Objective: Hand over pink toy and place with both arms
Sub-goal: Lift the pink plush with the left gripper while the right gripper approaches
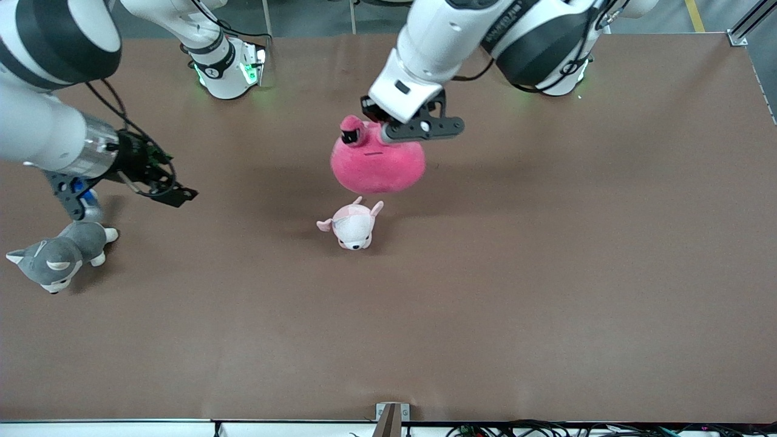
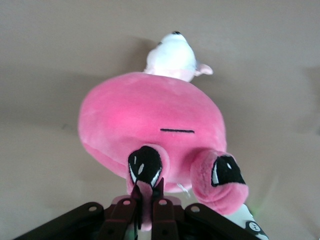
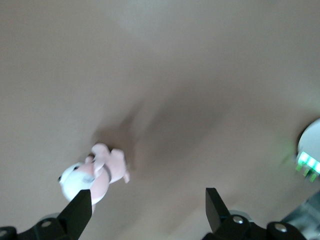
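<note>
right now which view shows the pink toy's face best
The left wrist view: the pink toy fills it, eyes and flat mouth clear, pinched by the left gripper. The front view shows it small from above; the right wrist view misses it.

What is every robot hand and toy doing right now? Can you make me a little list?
left gripper: shut on the pink toy, pinching it by one eye bump, lifted over the table
right gripper: open, empty, moving through the air toward the pink toy
small pale pink plush: lying on the table, nearer the front camera than the pink toy
grey dog plush: on the table at the right arm's end
handover: not yet done
</note>
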